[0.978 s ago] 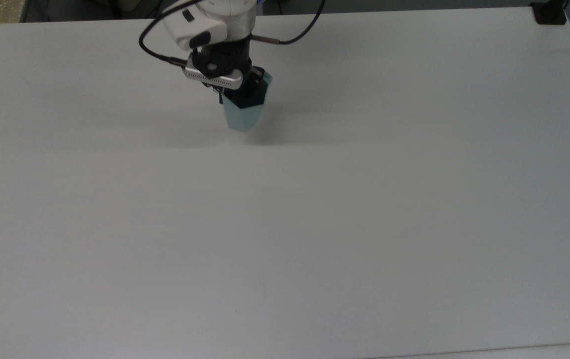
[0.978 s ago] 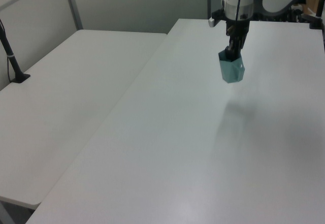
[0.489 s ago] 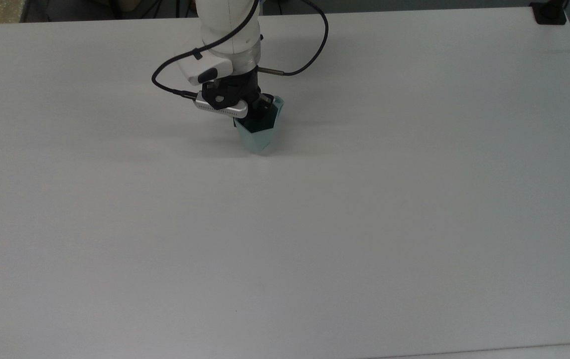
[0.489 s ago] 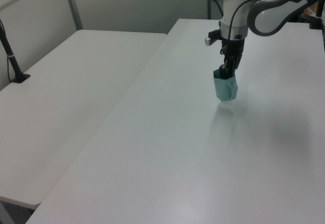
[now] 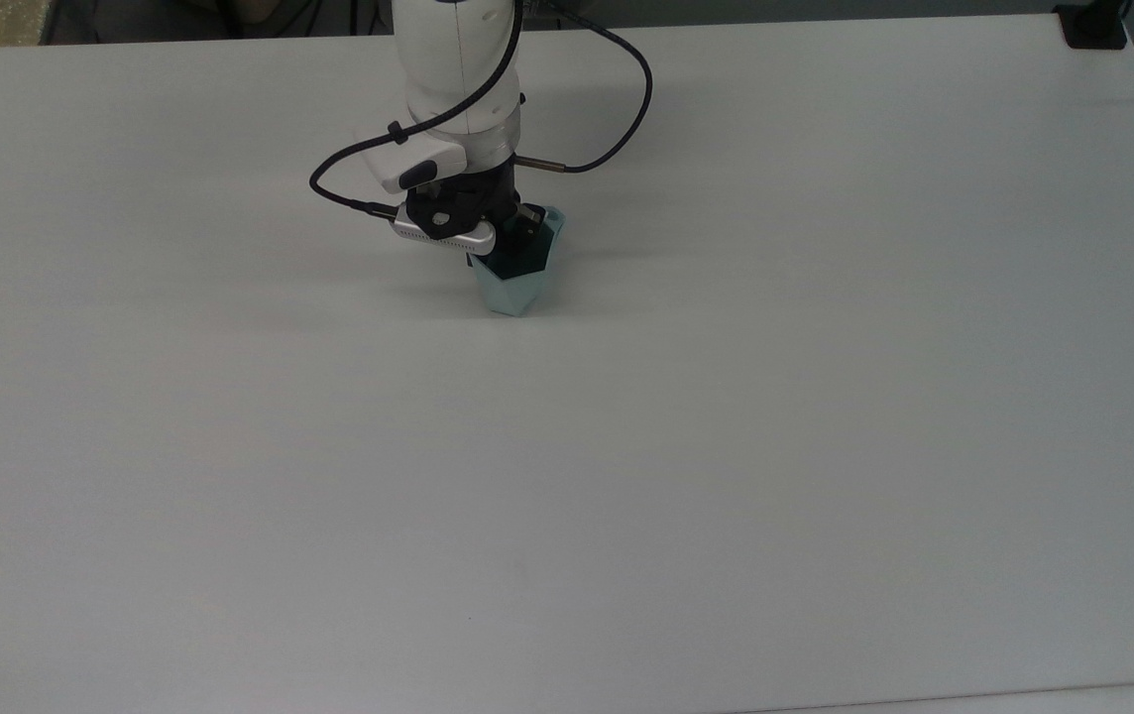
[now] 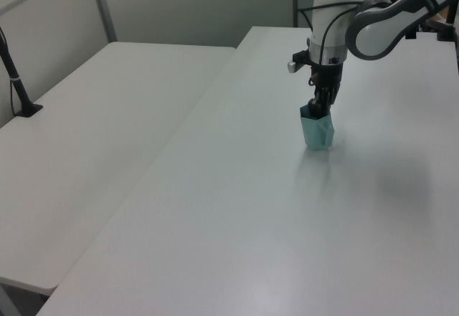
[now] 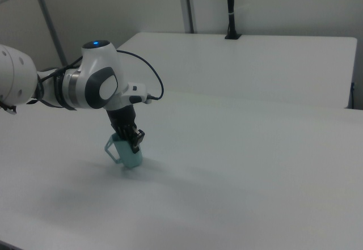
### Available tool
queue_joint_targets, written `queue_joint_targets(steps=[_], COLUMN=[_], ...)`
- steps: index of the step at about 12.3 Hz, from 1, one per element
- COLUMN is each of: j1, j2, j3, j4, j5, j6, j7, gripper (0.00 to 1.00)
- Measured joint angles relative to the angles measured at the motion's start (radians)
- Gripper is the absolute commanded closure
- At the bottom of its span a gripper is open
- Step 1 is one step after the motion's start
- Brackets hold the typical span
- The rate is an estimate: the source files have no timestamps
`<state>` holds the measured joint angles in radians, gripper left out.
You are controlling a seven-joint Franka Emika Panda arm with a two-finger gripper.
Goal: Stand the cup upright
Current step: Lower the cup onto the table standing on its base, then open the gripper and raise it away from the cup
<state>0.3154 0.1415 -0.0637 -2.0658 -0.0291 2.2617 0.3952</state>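
A: Top view, what've I got?
B: The gripper [image 5: 519, 230] is clamped on the cup [image 5: 515, 273] rim, mouth up, on the table [image 5: 726, 446] near its far edge; loads of open surface toward the camera.

A: Left view?
B: Cup [image 6: 317, 130] base down, table's left edge well apart.

A: Right view?
B: Cup [image 7: 127, 152] tilted slightly, handle sticking toward the right view's left.

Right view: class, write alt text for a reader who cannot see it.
A white robot arm's gripper holds a pale teal cup by its rim, mouth up, slightly tilted, with its base at a bare white table. The cup's handle points to the right view's left, and a second white table stands behind.
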Motion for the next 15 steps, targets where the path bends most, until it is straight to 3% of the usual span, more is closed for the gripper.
queue_joint_targets(steps=[1, 3, 4, 5, 9, 15], j1=[-0.001, -0.004, -0.005, -0.006, -0.007, -0.056], j2=[0.001, 0.001, 0.001, 0.001, -0.014, -0.167], j3=[0.000, -0.001, -0.001, -0.001, -0.001, -0.005], j4=[0.000, 0.000, 0.000, 0.000, 0.018, 0.099], j5=[0.000, 0.000, 0.000, 0.000, 0.000, 0.000], j6=[0.000, 0.000, 0.000, 0.000, -0.048, -0.231], j7=[0.000, 0.000, 0.000, 0.000, -0.002, -0.060], gripper=[0.47, 0.41, 0.27, 0.00, 0.00, 0.00])
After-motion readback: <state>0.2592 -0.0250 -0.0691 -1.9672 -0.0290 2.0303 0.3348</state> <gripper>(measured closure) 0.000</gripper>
